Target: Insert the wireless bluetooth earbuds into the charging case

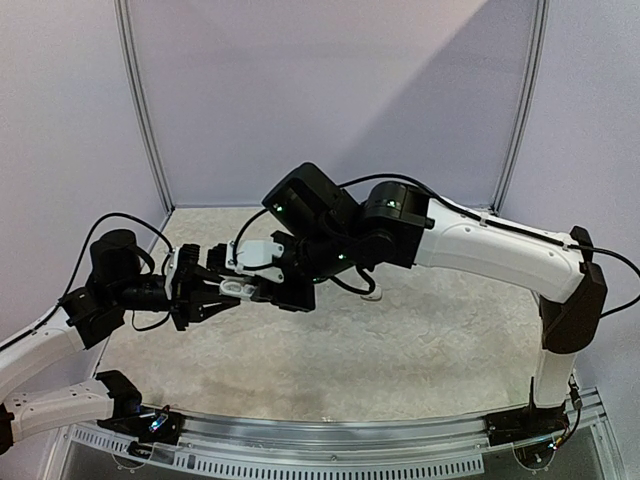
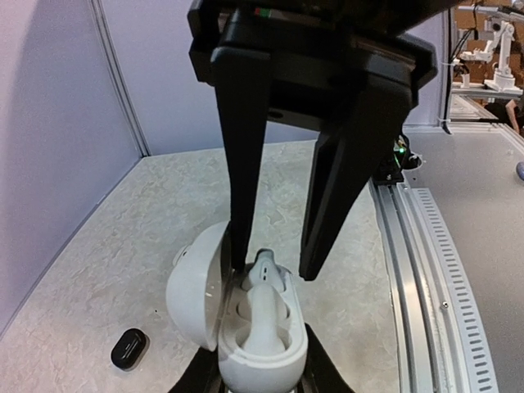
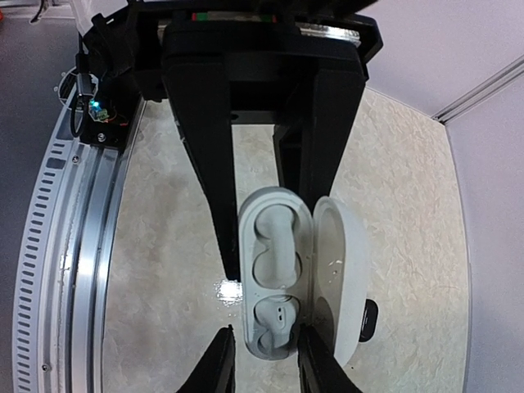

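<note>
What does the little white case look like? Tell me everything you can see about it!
The charging case is a smooth, shiny white pebble, plastic by its look. Its lid stands hinged open to one side. Inside sit white earbuds, one in each hollow, it seems. The left gripper clamps the case from both sides, up off the table. Its open side faces the right gripper, whose open fingers hang around one end.

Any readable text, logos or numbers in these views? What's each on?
No legible text in any view.
The white charging case shows no print on its open lid or body.
The small black case on the table is too small to tell any marking.
</note>
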You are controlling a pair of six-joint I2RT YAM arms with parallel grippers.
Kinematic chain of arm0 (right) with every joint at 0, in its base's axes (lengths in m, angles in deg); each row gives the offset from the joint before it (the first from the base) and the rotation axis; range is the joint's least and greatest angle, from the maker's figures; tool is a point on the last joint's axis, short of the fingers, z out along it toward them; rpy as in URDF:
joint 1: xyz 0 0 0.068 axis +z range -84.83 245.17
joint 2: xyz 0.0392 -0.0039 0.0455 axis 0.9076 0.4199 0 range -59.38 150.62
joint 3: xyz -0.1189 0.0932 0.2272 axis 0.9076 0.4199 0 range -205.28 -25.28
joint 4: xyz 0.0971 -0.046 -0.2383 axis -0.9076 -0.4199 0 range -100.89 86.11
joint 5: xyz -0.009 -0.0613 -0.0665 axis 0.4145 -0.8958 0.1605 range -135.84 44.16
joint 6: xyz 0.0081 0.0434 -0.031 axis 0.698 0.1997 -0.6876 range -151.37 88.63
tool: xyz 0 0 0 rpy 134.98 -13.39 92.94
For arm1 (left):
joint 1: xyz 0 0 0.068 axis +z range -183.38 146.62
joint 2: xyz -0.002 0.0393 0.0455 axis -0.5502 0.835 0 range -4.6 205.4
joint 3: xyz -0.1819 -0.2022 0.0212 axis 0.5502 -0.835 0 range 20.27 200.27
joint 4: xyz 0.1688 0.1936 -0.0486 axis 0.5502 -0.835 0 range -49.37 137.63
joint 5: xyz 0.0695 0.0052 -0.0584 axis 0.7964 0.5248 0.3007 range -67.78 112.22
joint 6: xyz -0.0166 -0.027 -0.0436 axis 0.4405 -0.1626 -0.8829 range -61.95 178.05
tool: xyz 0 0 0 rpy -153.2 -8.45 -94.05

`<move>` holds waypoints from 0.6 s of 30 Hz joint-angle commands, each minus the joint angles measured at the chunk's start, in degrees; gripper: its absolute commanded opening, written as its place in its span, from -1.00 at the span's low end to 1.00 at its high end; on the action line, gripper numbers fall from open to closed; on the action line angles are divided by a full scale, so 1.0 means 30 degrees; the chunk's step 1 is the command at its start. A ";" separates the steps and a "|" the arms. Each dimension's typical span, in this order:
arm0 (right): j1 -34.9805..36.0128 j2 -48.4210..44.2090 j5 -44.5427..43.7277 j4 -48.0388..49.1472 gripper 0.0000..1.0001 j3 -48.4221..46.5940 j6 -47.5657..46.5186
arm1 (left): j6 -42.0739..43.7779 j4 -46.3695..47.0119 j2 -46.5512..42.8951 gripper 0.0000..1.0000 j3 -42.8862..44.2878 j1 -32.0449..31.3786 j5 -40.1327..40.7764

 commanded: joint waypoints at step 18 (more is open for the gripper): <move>-0.0947 -0.5812 -0.2028 0.6772 -0.20 0.5801 0.3808 | 1.0962 0.0168 -0.1074 -1.00 -0.1607 -0.0692 0.7825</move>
